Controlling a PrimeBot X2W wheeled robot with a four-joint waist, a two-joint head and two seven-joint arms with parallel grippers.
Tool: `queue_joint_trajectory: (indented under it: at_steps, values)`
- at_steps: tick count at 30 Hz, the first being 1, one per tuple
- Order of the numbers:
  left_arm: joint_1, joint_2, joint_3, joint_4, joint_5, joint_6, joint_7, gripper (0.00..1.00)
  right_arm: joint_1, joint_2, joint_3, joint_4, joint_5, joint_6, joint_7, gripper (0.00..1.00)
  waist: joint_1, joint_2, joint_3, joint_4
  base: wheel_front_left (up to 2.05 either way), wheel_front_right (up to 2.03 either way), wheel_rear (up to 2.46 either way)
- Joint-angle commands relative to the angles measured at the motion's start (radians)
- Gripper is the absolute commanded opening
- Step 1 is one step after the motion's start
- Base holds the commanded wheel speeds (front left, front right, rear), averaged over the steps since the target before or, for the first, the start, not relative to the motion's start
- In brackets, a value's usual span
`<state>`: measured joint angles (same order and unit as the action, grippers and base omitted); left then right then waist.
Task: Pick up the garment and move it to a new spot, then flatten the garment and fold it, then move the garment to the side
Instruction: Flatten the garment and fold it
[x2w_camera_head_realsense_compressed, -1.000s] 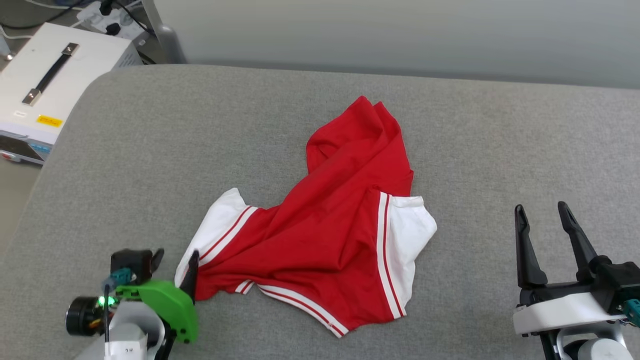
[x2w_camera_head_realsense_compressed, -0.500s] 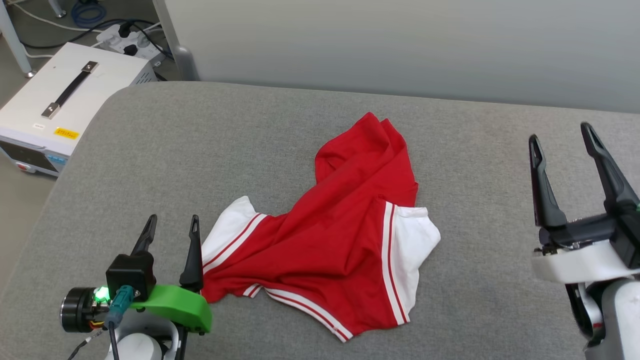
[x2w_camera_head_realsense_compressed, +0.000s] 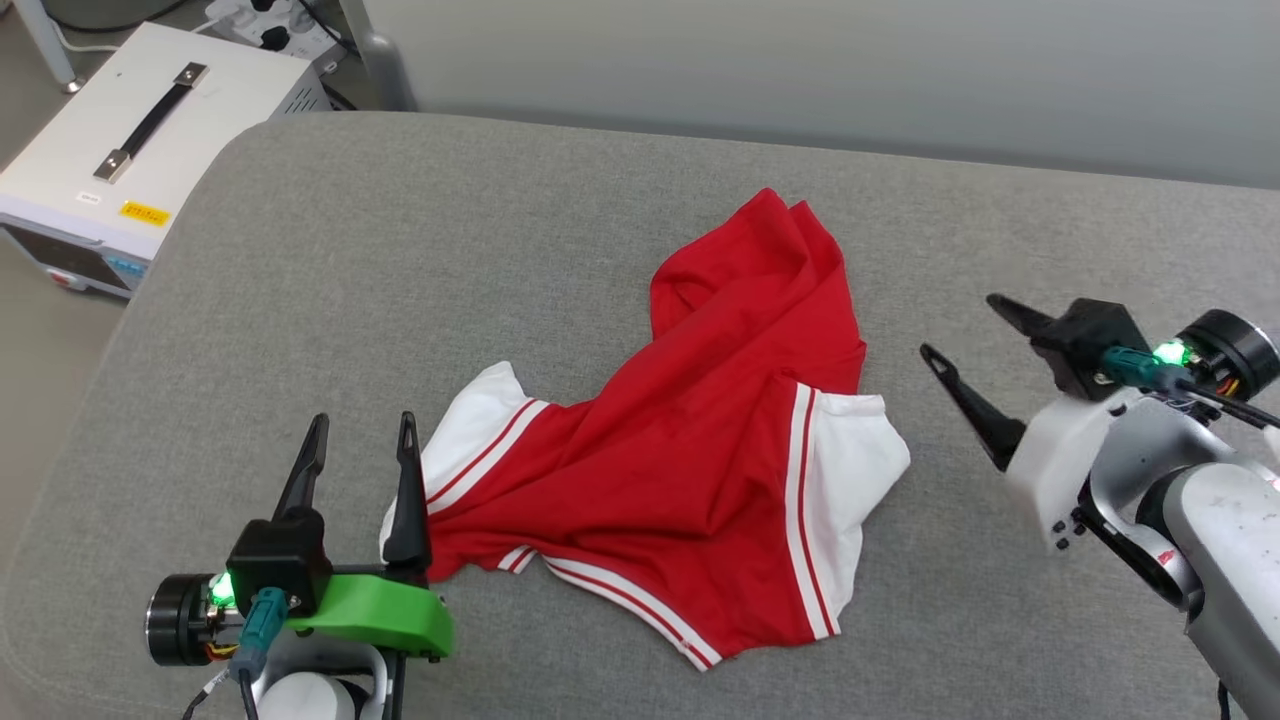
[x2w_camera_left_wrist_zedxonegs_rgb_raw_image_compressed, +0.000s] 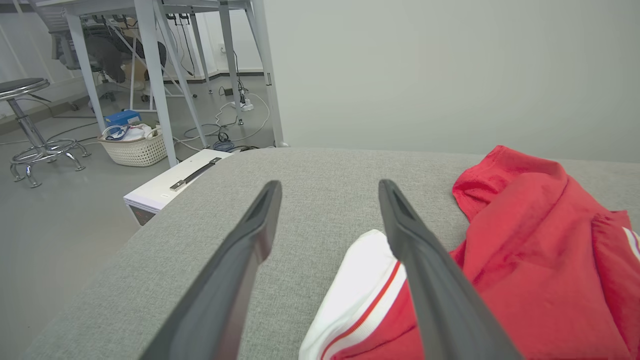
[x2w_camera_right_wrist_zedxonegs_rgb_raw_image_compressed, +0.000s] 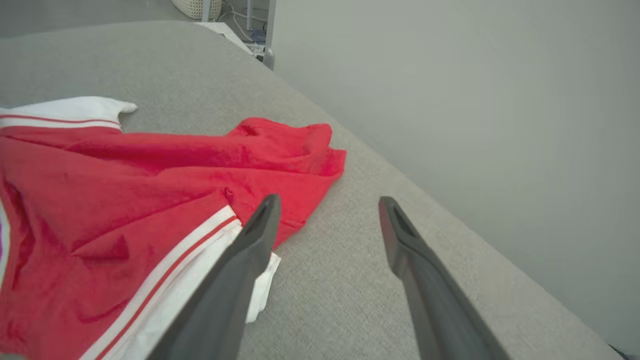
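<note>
The garment (x2w_camera_head_realsense_compressed: 700, 440), a red shirt with white sleeves and red-white striped trim, lies crumpled in the middle of the grey cushioned surface (x2w_camera_head_realsense_compressed: 400, 260). My left gripper (x2w_camera_head_realsense_compressed: 362, 432) stands open just left of its near white sleeve (x2w_camera_head_realsense_compressed: 470, 430), the right finger at the sleeve's edge. In the left wrist view the sleeve (x2w_camera_left_wrist_zedxonegs_rgb_raw_image_compressed: 357, 280) sits beside that finger (x2w_camera_left_wrist_zedxonegs_rgb_raw_image_compressed: 425, 280). My right gripper (x2w_camera_head_realsense_compressed: 960, 325) is open, turned sideways, pointing left at the garment's right sleeve (x2w_camera_head_realsense_compressed: 850, 470) from a short gap. The right wrist view shows the garment (x2w_camera_right_wrist_zedxonegs_rgb_raw_image_compressed: 125, 200) under its left finger (x2w_camera_right_wrist_zedxonegs_rgb_raw_image_compressed: 235, 280).
A white case with a black handle (x2w_camera_head_realsense_compressed: 130, 130) stands off the surface's far left corner, with power strips and cables behind it. A pale wall (x2w_camera_head_realsense_compressed: 800, 60) runs along the far edge. A basket (x2w_camera_left_wrist_zedxonegs_rgb_raw_image_compressed: 132, 145), a stool (x2w_camera_left_wrist_zedxonegs_rgb_raw_image_compressed: 30, 120) and table legs stand on the floor.
My right gripper has moved sideways and swung round to point left toward the garment. My left gripper has lifted and turned its fingers upward beside the sleeve. The camera has shifted.
</note>
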<state>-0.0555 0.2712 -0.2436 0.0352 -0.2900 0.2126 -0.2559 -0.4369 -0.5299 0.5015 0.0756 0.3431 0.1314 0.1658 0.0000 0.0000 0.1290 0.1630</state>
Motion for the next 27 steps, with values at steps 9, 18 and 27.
queue_joint_trajectory:
  at_steps: [9,18,27]
  values:
    - [-0.009,-0.101,0.074,0.013,0.078,-0.086,-0.006,1.0,-0.154,-0.151,0.271,0.004,0.242,-0.001,0.365,1.0,0.0,0.0,0.081,0.056,0.0,0.0,0.0]
    - [-0.038,-0.172,0.131,0.014,0.133,-0.145,-0.006,1.0,-0.268,-0.151,0.454,0.104,0.298,-0.001,0.419,1.0,0.0,0.0,0.154,0.098,0.0,0.0,0.0]
    - [-0.057,-0.208,0.154,0.023,0.162,-0.178,-0.006,1.0,-0.298,-0.117,0.607,0.268,0.363,-0.001,0.395,1.0,0.0,0.0,0.189,0.111,0.0,0.0,0.0]
